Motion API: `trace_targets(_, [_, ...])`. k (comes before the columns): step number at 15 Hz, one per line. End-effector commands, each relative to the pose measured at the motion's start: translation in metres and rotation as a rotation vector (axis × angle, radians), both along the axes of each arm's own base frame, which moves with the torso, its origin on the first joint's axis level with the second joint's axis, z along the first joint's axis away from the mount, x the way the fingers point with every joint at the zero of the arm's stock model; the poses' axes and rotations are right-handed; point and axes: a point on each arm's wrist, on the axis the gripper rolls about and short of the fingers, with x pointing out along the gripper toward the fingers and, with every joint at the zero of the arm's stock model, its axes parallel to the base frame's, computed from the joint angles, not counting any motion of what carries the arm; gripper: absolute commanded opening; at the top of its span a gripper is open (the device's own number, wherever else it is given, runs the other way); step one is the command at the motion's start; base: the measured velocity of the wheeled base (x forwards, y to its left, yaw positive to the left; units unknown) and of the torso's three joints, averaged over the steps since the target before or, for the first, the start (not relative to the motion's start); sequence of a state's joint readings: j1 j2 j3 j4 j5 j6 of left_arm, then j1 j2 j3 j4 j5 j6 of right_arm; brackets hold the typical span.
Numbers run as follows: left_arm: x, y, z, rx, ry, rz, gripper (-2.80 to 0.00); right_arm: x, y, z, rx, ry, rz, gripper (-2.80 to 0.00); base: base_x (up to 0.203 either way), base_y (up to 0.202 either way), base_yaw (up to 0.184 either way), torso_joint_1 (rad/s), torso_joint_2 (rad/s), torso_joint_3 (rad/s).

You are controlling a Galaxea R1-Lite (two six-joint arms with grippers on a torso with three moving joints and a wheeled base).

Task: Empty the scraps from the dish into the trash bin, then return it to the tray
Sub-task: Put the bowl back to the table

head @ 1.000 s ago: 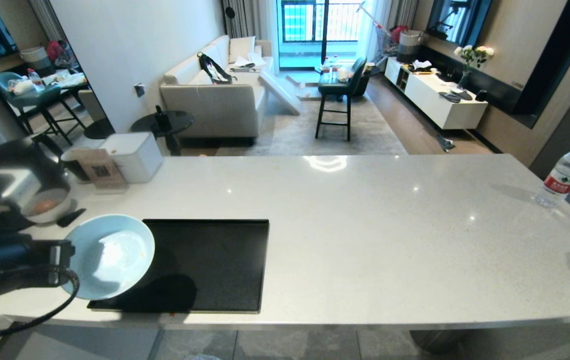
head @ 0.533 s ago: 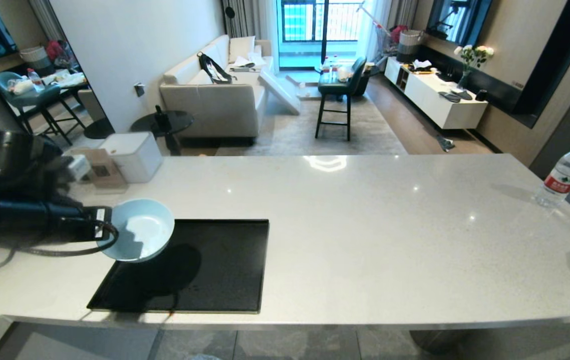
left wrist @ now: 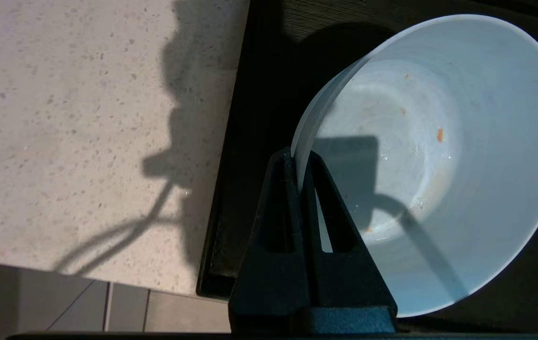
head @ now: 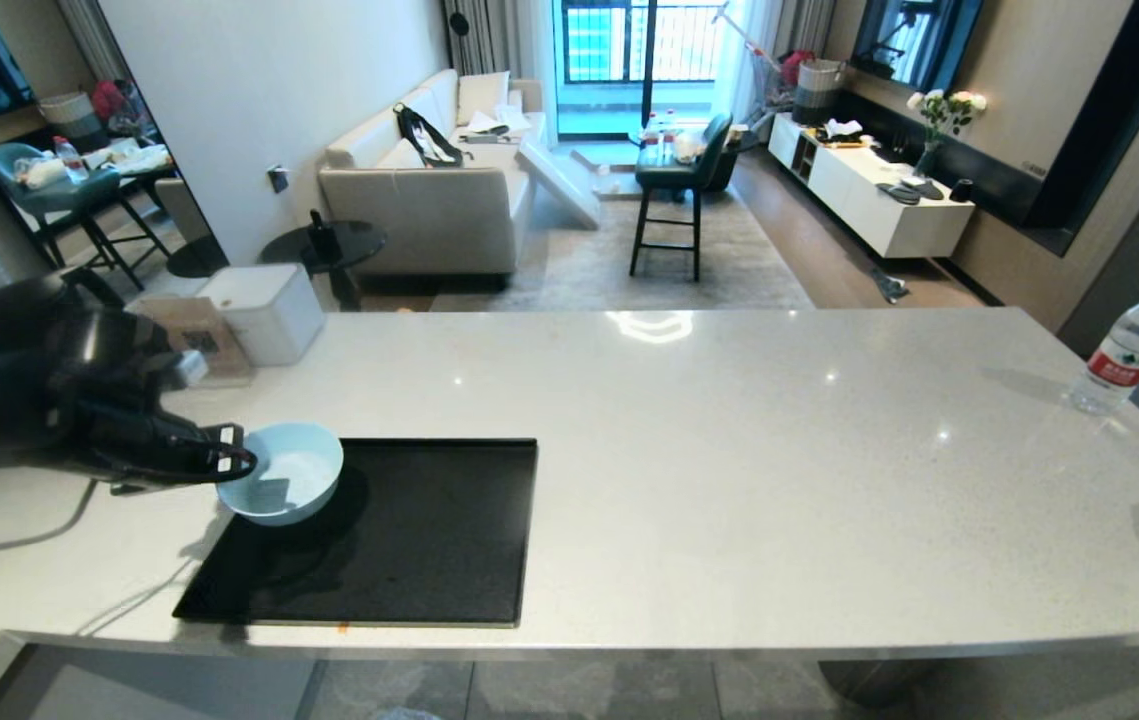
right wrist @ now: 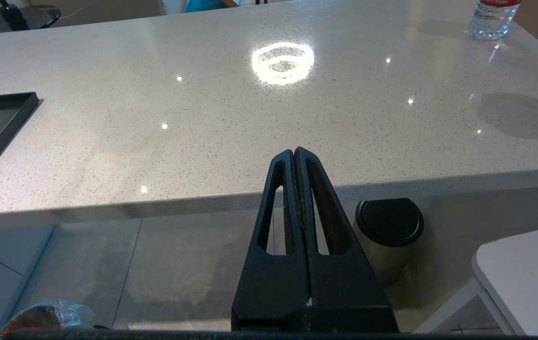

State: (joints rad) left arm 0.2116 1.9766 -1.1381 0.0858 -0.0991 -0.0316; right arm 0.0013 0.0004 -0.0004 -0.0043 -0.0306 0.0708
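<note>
Return step in hand: the left gripper (left wrist: 300,158) pinches the near rim of the dish (head: 281,472), 1 finger inside, 1 outside, pressed tight on the thin wall. In the head view the dish sits over the far-left corner of the tray (head: 429,540), tilted toward the gripper side; cannot tell whether its base touches the tray floor yet.

Dumping looks done, judging by the contents: the dish interior is near bare, only a few tiny orange specks and a faint smear of scraps (left wrist: 439,134) stuck to the white inside. No slices visible.

Next move, my read: level the dish, lower until the base seats flat inside the tray rim, then spread the fingers and back out toward the robot's left without dragging the rim. Risk: it's close to the tray's left edge, so a tilted release could rock it onto the raised lip.

The tray holds nothing else. The trash bin (right wrist: 42,317) shows only as a sliver of crinkled bag in the right wrist view, down on the floor; contents not readable.

The right gripper (right wrist: 294,153) is parked above the counter top, fingers pressed together, empty.
</note>
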Motion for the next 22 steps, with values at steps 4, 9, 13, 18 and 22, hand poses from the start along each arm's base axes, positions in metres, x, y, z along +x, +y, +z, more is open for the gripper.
trace_targets(4, [0.01,0.006,-0.028,-0.081,0.052,-0.022,-2.8,0.0,0.0,0.0,0.001,-0.002,0.0,-2.8,0.0,0.0,0.0,0.0,0.0,0.0])
trace_targets(9, [0.005,0.006,-0.041,-0.097,0.094,-0.021,-2.8,0.0,0.0,0.0,0.0,-0.001,0.0,-2.8,0.0,0.0,0.0,0.0,0.0,0.0])
trace_targets(13, [0.003,0.004,-0.048,-0.109,0.106,-0.03,-2.8,0.0,0.0,0.0,0.001,0.0,0.0,-2.8,0.0,0.0,0.0,0.0,0.0,0.0])
trace_targets(18, [0.002,0.004,-0.046,-0.107,0.1,-0.028,0.0,0.0,0.0,0.0,0.001,0.0,0.0,-2.8,0.0,0.0,0.0,0.0,0.0,0.0])
trace_targets(22, [0.0,0.004,-0.04,-0.106,0.086,-0.028,0.0,0.0,0.0,0.0,0.001,-0.001,0.0,-2.8,0.0,0.0,0.0,0.0,0.0,0.0])
